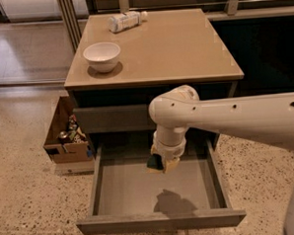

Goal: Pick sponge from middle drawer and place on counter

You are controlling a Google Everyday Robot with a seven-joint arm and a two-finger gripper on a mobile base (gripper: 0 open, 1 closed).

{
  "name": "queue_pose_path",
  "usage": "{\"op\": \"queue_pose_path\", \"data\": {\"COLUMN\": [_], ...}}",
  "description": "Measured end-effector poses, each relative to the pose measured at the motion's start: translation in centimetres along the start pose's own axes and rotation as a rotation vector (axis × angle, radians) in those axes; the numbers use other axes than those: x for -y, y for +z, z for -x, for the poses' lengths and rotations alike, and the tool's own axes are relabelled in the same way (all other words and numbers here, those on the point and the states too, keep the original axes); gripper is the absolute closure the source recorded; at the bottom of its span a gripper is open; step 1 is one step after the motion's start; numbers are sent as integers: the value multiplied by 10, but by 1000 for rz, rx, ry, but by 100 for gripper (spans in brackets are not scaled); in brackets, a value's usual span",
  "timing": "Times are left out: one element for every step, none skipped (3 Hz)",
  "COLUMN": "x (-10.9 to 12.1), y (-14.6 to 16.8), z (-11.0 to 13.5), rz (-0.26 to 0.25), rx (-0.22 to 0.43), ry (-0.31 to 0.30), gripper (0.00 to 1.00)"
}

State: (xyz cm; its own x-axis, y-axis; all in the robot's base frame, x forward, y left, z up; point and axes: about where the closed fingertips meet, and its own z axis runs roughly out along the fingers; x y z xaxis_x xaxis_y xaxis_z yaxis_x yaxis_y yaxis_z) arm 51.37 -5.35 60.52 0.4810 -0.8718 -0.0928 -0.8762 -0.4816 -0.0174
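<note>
Scene: I look down on a dark grey drawer cabinet topped by a glossy tan desk (183, 53), standing on a speckled stone floor (27, 195).
Arm: My white arm (236, 117) comes in from the right edge, crosses in front of the cabinet and bends straight down at the wrist.
Gripper: The gripper (162, 164) points downward over the rear half of the middle drawer, close to the cabinet face. It is clamped around the sponge.
Sponge: The sponge (155, 162) sits in the gripper, with its dark green layer showing on the left. It hangs clear of the drawer floor and lower than the desk.
Shadow: A dark shadow (174, 204) of gripper and sponge lies on the drawer floor, nearer the drawer's front wall.
Middle drawer: The middle drawer (121, 192) stands pulled out toward me, its smooth grey floor in full sight and its flat front at the bottom of the view.
Upper drawer front: A grey drawer front (112, 119) above it is shut. My wrist covers its right part.
Bowl: A white bowl (102, 56) stands upright on the desk near its left edge.
Bottle: A pale bottle (126, 20) lies on its side at the far edge of the desk, well apart from the bowl.
Box: An open cardboard box (64, 143) holding small items rests on the floor just left of the cabinet.
</note>
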Motion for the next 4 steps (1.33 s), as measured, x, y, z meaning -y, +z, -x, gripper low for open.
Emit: {"op": "queue_pose_path", "data": {"x": [-9, -19, -34, -50], "y": [-22, -43, -64, -82], "z": [-12, -30, -53, -74], "rz": [-62, -111, -121, -116], "rx": [23, 43, 51, 34], "ry": [6, 13, 10, -7], "gripper": [100, 100, 100, 100]}}
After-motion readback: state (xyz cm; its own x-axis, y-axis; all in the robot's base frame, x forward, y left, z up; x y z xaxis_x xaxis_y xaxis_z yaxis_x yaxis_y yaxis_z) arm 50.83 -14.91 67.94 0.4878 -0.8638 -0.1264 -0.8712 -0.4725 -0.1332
